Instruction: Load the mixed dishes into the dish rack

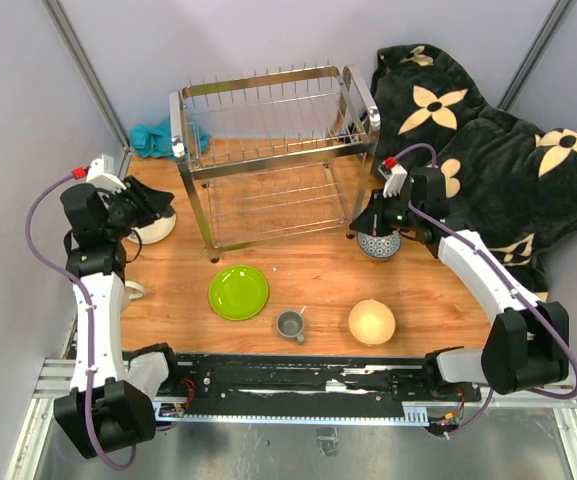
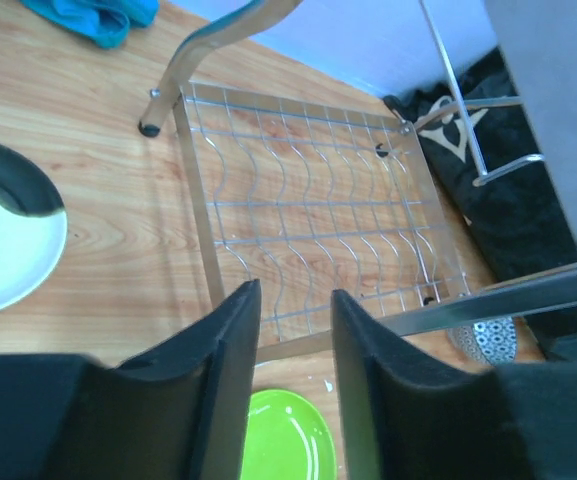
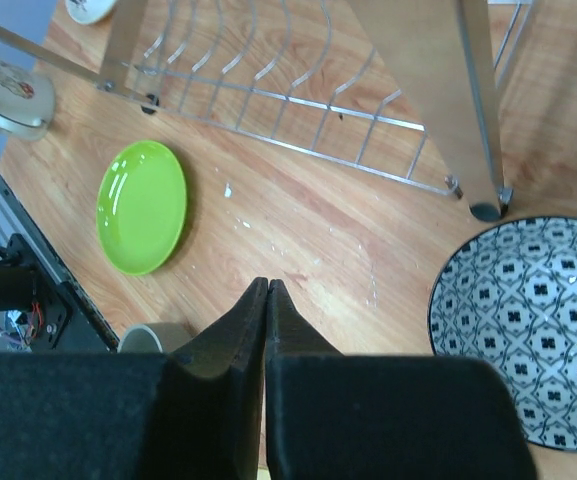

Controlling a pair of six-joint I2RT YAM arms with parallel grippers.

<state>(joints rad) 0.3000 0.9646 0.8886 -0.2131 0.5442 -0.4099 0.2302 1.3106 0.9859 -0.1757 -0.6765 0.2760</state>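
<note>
The chrome dish rack (image 1: pixel 268 150) stands empty at the back middle; its lower shelf shows in the left wrist view (image 2: pixel 308 210). My left gripper (image 1: pixel 161 207) is open and empty above the cream plate with a black patch (image 1: pixel 154 230), (image 2: pixel 8 255). My right gripper (image 1: pixel 367 222) is shut and empty beside the blue-patterned bowl (image 1: pixel 379 245), (image 3: pixel 528 330), near the rack's right leg. The lime-green plate (image 1: pixel 238 292), the small grey mug (image 1: pixel 290 325) and the cream-yellow bowl (image 1: pixel 372 322) sit along the front. A white mug (image 1: pixel 131 290) is half hidden by my left arm.
A black flowered blanket (image 1: pixel 488 130) fills the back right. A teal cloth (image 1: pixel 153 137) lies behind the rack's left end. Bare wood lies between the rack and the front dishes. The table's front edge carries the arm rail (image 1: pixel 298 385).
</note>
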